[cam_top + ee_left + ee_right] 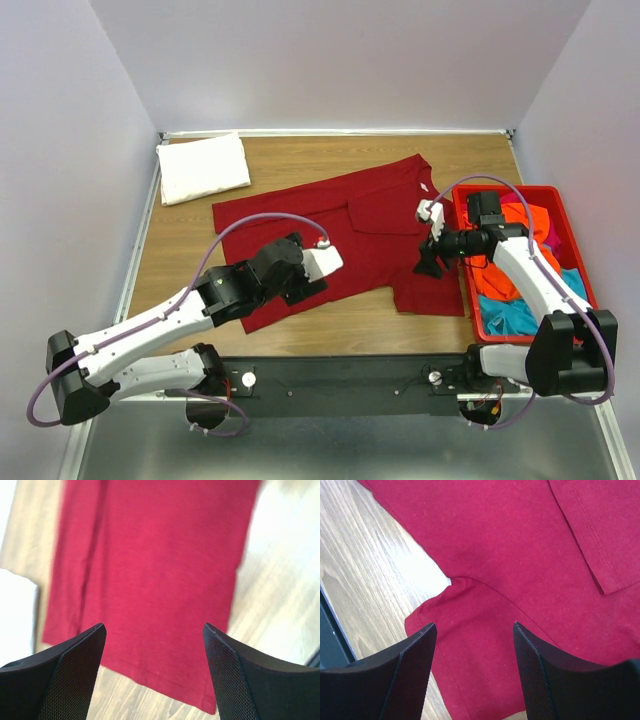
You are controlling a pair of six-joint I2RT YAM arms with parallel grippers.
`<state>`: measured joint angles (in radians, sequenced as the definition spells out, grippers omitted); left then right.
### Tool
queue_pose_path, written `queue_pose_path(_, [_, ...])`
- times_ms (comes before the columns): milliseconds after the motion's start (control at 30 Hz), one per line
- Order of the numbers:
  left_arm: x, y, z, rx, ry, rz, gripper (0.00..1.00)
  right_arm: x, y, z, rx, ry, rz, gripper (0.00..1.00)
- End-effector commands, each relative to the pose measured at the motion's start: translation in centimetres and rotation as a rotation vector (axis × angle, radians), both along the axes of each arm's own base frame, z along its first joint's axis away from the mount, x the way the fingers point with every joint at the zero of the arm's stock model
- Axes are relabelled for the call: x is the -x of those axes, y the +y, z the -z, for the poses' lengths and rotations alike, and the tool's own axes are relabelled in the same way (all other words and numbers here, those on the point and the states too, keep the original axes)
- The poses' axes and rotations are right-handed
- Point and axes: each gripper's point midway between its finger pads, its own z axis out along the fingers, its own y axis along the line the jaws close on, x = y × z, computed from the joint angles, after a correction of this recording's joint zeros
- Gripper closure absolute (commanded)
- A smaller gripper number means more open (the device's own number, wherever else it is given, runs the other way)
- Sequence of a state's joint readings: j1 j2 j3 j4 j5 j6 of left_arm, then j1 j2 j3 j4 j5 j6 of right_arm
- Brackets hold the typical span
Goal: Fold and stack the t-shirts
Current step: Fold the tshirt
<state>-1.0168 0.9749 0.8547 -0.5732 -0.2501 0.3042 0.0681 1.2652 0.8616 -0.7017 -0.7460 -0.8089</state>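
A dark red t-shirt [360, 225] lies spread flat on the wooden table [300, 155]. A folded white t-shirt [203, 167] lies at the back left. My left gripper [303, 289] is open and empty, hovering over the red shirt's near hem [165, 680]; its jaws [154, 630] stand wide apart. My right gripper [431, 264] is open and empty above the shirt's right sleeve [455, 625], near the armpit crease; the fingers [415, 665] straddle the sleeve without touching the cloth.
A red plastic bin [505, 190] stands at the right edge, holding an orange shirt [498, 280], a teal shirt [510, 318] and a magenta one [548, 232]. Grey walls close in the table on three sides. A black rail [340, 375] runs along the near edge.
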Motion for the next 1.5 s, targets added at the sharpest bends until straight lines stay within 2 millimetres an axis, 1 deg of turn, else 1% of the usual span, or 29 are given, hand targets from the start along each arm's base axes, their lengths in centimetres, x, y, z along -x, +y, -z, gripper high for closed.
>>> queue_pose_path(0, [-2.3,1.4,-4.7,0.105,-0.119,-0.197,0.13,-0.6,-0.8,0.3,0.023,-0.001,0.053,0.31])
queue_pose_path(33, [-2.9,1.5,-5.8,0.138,-0.147,-0.23,0.11,-0.8,-0.9,0.3,0.023,-0.005,0.06,0.3])
queue_pose_path(67, [-3.4,1.6,-7.7,0.181,-0.173,-0.25,0.09,-0.9,-1.0,0.2,0.02,0.0,0.075,0.3])
queue_pose_path(133, [-4.7,2.0,-9.7,0.248,-0.184,-0.293,0.09,-1.3,-1.4,0.1,0.022,0.0,0.107,0.3])
queue_pose_path(167, [-5.2,2.0,-11.2,0.293,-0.191,-0.31,0.09,-1.4,-1.6,0.1,0.023,-0.001,0.12,0.3])
queue_pose_path(200, [-5.4,1.7,-11.6,0.327,-0.172,-0.306,0.1,-1.7,-2.0,-0.1,0.027,-0.009,0.136,0.3])
queue_pose_path(233, [-6.0,2.1,-12.1,0.378,-0.157,-0.349,0.1,-1.8,-2.1,-0.2,0.026,-0.013,0.148,0.3])
queue_pose_path(300, [-5.9,1.6,-12.6,0.451,-0.11,-0.345,0.1,-1.9,-2.4,-0.2,0.031,-0.017,0.164,0.3])
queue_pose_path(333, [-6.0,1.7,-12.6,0.513,-0.074,-0.387,0.1,-2.1,-2.6,-0.4,0.032,-0.026,0.175,0.3])
queue_pose_path(467, [-5.1,1.8,-10.4,0.611,0.058,-0.443,0.09,-2.1,-2.7,-0.4,0.031,-0.026,0.186,0.3])
queue_pose_path(567, [-4.5,2.3,-7.0,0.7,0.246,-0.569,0.11,-2.2,-2.7,-0.6,0.028,-0.031,0.189,0.3])
queue_pose_path(600, [-3.9,1.8,-6.4,0.716,0.307,-0.552,0.12,-2.2,-2.7,-0.6,0.03,-0.033,0.191,0.3])
queue_pose_path(633, [-3.6,1.6,-4.9,0.718,0.354,-0.564,0.15,-2.2,-2.8,-0.7,0.03,-0.035,0.194,0.3])
queue_pose_path(667, [-3.2,1.0,-5.3,0.752,0.391,-0.542,0.18,-2.3,-2.8,-0.8,0.031,-0.038,0.195,0.3])
queue_pose_path(733, [-2.6,0.2,-3.1,0.78,0.488,-0.551,0.25,-2.3,-2.8,-0.8,0.029,-0.036,0.198,0.3])
queue_pose_path(800, [-2.5,0.0,-2.0,0.794,0.532,-0.571,0.28,-2.3,-2.8,-0.7,0.029,-0.031,0.199,0.3])
queue_pose_path(833, [-2.8,0.1,-1.5,0.813,0.547,-0.603,0.33,-2.4,-2.8,-0.6,0.029,-0.029,0.199,0.3])
queue_pose_path(867, [-3.0,0.4,0.2,0.786,0.577,-0.646,0.36,-2.4,-2.8,-0.6,0.029,-0.028,0.2,0.3])
queue_pose_path(900, [-3.1,0.5,1.1,0.776,0.595,-0.673,0.36,-2.5,-2.8,-0.7,0.03,-0.028,0.203,0.3])
queue_pose_path(933, [-3.1,1.0,2.6,0.765,0.623,-0.724,0.36,-2.4,-2.8,-0.6,0.031,-0.027,0.203,0.3])
queue_pose_path(967, [-3.1,1.1,3.7,0.755,0.645,-0.755,0.4,-2.4,-2.8,-0.6,0.029,-0.027,0.202,0.3])
queue_pose_path(1000, [-3.1,1.1,5.2,0.728,0.681,-0.786,0.54,-2.4,-2.8,-0.7,0.027,-0.028,0.202,0.3])
queue_pose_path(1033, [-3.1,1.1,6.3,0.72,0.709,-0.813,0.58,-2.4,-2.7,-0.8,0.024,-0.028,0.202,0.3])
queue_pose_path(1067, [-3.2,1.0,6.9,0.713,0.726,-0.833,0.59,-2.4,-2.7,-0.8,0.023,-0.029,0.202,0.3])
queue_pose_path(1100, [-3.1,1.1,8.7,0.677,0.756,-0.869,0.59,-2.4,-2.7,-0.8,0.021,-0.027,0.203,0.3])
queue_pose_path(1200, [-3.4,0.9,10.9,0.672,0.788,-0.915,0.6,-2.4,-2.7,-0.7,0.023,-0.023,0.205,0.3])
queue_pose_path(1300, [-4.0,0.9,12.1,0.692,0.805,-0.943,0.6,-2.4,-2.7,-0.6,0.025,-0.023,0.204,0.3])
queue_pose_path(1367, [-4.2,1.4,13.0,0.687,0.804,-0.99,0.6,-2.5,-2.8,-0.7,0.024,-0.024,0.206,0.3])
queue_pose_path(1467, [-4.1,3.4,15.1,0.65,0.822,-1.104,0.6,-2.4,-2.6,-0.7,0.021,-0.021,0.202,0.3])
